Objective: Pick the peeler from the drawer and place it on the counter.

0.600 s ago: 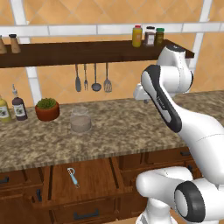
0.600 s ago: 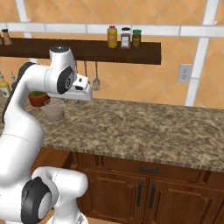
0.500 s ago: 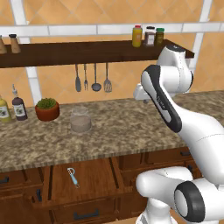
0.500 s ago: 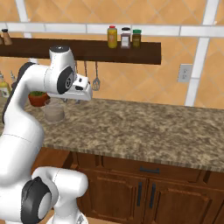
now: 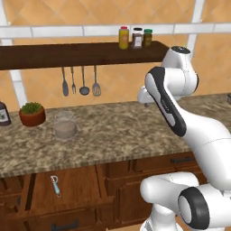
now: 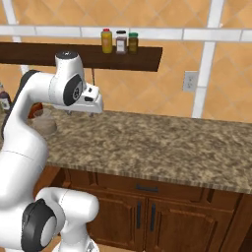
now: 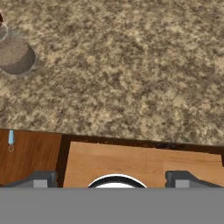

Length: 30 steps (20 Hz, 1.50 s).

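Orange tiled wall (image 5: 135,72), dark wooden shelf (image 5: 67,54), wall outlet (image 6: 189,81), brown cabinet doors (image 6: 147,216)

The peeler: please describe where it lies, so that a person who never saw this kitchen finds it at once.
Below the long speckled counter, an open wooden drawer sticks out. On its flat bottom lies the peeler, alone. It is small, with a light blue handle, unlike the long dark utensils hanging under the wall shelf.

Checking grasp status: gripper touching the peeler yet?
Apart. Left base view: gripper is above the counter; peeler lies below in the open drawer.
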### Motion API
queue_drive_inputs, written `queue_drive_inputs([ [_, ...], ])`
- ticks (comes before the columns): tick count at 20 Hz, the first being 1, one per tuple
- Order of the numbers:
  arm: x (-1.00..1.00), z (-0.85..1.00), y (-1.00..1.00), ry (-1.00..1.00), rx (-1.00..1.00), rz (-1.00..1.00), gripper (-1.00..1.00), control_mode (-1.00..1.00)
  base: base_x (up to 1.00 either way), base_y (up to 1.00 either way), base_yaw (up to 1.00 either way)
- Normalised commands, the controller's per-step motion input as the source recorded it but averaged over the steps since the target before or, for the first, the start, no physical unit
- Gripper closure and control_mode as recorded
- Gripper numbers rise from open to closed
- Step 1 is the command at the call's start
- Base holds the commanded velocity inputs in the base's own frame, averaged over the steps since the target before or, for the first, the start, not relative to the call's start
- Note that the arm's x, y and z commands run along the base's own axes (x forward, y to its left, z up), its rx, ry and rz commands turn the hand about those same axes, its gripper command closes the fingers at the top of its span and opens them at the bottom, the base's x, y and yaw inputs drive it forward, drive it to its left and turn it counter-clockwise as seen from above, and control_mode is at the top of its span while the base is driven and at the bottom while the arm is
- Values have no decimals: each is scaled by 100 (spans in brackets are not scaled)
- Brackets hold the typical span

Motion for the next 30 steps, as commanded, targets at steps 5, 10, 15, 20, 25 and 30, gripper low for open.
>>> queue_drive_inputs([
  [5, 0, 0, 0, 0, 0, 0, -100, 100, 33, -23, -1],
  [10, 0, 0, 0, 0, 0, 0, -100, 100, 12, 0, 0],
  [15, 0, 0, 0, 0, 0, 0, -100, 100, 3, 0, 0],
  [20, -22, -21, 62, -3, -7, 3, -100, -100, 0, 0, 0],
  [25, -5, -57, 100, 0, -15, 11, -100, -100, 0, 0, 0],
  [30, -9, -87, 100, 0, -1, 6, -100, -100, 0, 0, 0],
])
